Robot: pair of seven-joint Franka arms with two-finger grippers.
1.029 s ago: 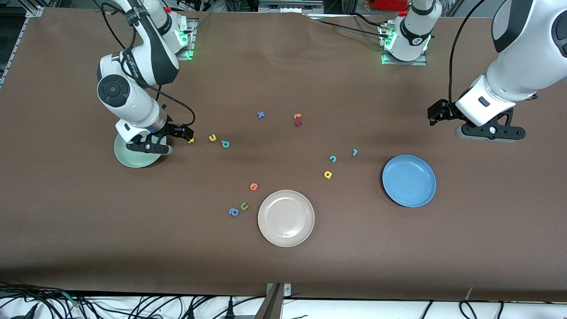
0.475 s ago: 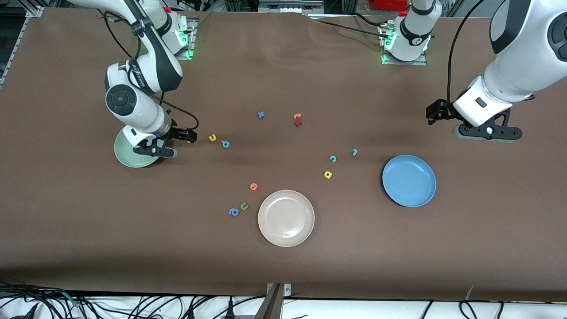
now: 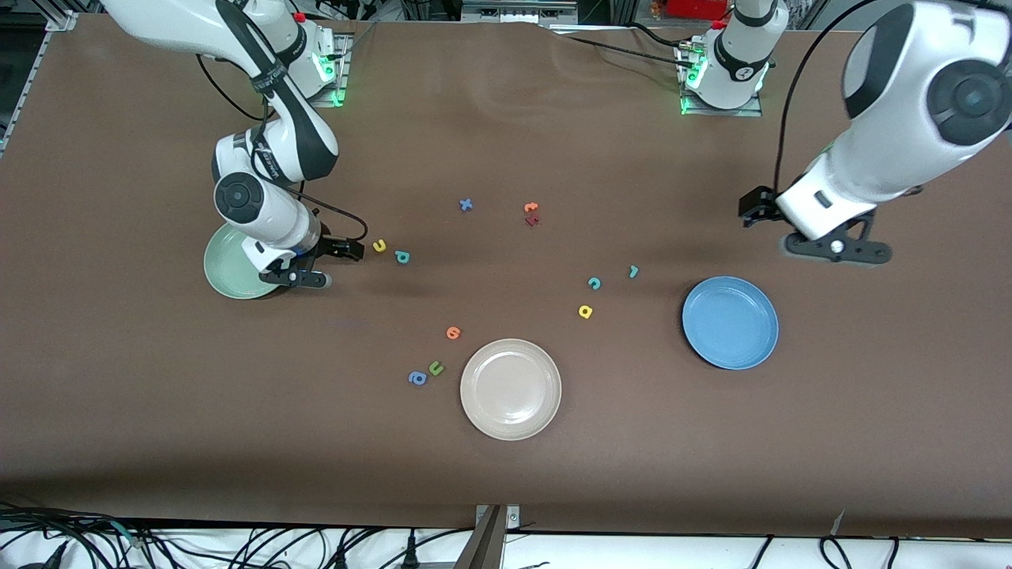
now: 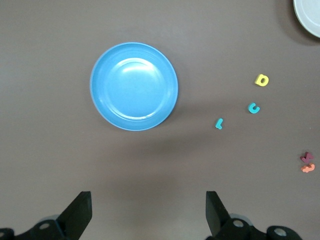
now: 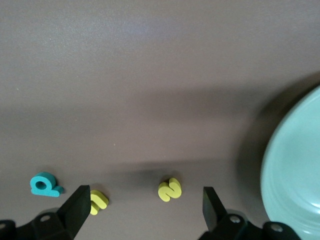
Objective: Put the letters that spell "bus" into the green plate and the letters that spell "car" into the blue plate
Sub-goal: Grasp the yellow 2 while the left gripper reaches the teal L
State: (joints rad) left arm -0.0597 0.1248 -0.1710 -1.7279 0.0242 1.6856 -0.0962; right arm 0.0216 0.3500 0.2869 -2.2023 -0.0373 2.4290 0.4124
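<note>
Lowest in your front view, at centre, lies the beige plate [image 3: 511, 389]; the blue plate [image 3: 730, 322] sits right of centre, with yellow a [image 3: 585, 311], teal c [image 3: 594, 283] and teal r [image 3: 632, 272] beside it. At centre left, the green plate [image 3: 229, 262] lies empty; the right gripper [image 3: 310, 278], jaws apart, hovers above yellow s [image 5: 170, 189], beside yellow u [image 3: 379, 246] and teal b [image 3: 402, 256]. At right, the left gripper [image 3: 838, 248] hangs spread. No writing is legible.

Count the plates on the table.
3: green plate under the right arm, beige plate nearest the front camera, blue plate toward the left arm's end.
</note>
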